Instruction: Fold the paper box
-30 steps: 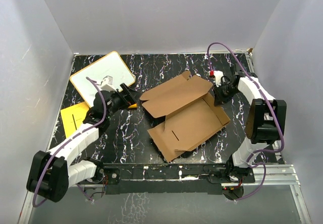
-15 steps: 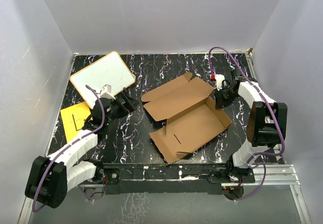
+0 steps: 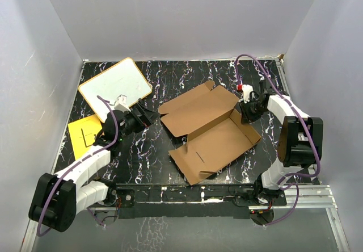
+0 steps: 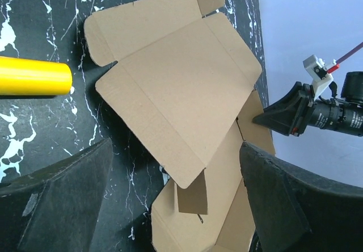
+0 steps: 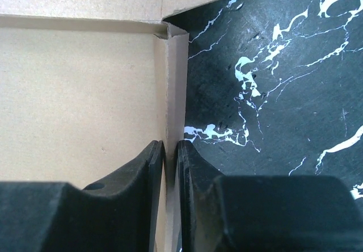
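R gripper (image 5: pixel 170 145) is pinching a thin upright side wall of the plain brown corrugated cardboard paper box (image 3: pixel 218 141), while L gripper (image 3: pixel 144 117), fingers wide apart, is facing the box's lid just ahead of it on the black marbled tabletop (image 3: pixel 142 152).

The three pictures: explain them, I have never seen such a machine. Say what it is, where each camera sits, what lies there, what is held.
A left arm and a right arm, each ending in a two-finger gripper, are folding a paper box. The wide picture looks down from above and behind; the other two come from cameras on the wrists. On the black marbled table lie the part-folded brown box, a white board and a yellow sheet. The left gripper is open and empty; the right gripper pinches the box's side wall.
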You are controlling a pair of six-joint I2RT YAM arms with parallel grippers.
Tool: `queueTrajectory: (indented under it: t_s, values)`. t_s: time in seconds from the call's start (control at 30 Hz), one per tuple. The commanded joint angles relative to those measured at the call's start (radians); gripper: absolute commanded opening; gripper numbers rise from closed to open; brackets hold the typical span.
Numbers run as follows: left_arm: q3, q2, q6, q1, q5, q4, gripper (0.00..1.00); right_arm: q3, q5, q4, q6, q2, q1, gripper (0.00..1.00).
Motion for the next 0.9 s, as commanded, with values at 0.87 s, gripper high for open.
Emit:
queueTrajectory:
  t_s: [0.87]
  values:
    - [0.018, 0.034, -0.033, -0.023, 0.066, 0.004, 0.86, -0.17, 0.203, 0.366, 0.286, -0.126, 0.048, 0.08]
